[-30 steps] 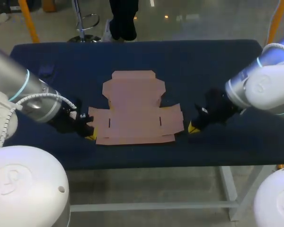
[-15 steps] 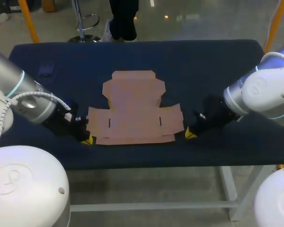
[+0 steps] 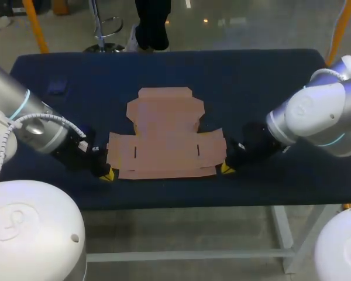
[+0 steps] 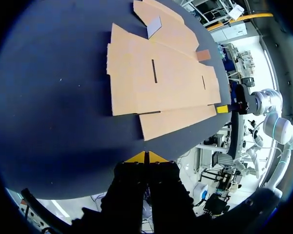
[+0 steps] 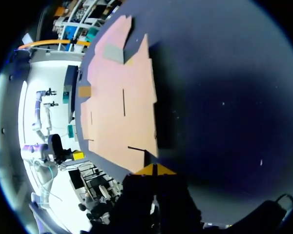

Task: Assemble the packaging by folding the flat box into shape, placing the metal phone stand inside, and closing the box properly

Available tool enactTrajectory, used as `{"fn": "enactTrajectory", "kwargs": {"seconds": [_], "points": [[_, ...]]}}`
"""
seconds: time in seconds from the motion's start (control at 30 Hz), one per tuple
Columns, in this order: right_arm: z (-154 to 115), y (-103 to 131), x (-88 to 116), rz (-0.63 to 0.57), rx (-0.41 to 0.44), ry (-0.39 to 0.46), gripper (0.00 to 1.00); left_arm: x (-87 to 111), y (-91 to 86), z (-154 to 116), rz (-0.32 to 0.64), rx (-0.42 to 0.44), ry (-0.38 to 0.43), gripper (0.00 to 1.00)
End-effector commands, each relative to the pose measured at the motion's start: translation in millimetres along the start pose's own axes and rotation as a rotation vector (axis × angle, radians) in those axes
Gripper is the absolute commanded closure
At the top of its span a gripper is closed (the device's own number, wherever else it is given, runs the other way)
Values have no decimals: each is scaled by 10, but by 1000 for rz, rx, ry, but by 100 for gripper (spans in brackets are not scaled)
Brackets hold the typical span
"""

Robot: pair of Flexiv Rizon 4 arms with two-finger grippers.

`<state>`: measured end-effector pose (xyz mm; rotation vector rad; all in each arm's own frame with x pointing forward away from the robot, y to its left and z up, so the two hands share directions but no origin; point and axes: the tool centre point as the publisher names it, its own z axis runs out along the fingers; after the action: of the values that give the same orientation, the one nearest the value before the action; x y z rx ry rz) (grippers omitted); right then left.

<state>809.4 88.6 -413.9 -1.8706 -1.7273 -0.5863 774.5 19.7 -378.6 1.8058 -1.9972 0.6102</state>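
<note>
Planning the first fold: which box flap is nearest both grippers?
The narrow strip along the near edge, between left gripper and right gripper; all others lie farther back.

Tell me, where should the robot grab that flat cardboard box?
Probably by its side flaps, coming in low from either side. The flat box lies pressed on the table, so only its thin outer edges can be lifted. The left hand and right hand sit beside its near corners.
</note>
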Motion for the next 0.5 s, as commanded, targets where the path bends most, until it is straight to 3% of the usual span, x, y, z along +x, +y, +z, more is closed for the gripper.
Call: {"fn": "enactTrajectory", "kwargs": {"seconds": [0.03, 0.5], "points": [[89, 9, -4, 0, 3, 9, 100, -20, -39, 30, -1, -13, 0, 100], [192, 2, 40, 7, -13, 20, 100, -84, -84, 75, -19, -26, 4, 100]]}}
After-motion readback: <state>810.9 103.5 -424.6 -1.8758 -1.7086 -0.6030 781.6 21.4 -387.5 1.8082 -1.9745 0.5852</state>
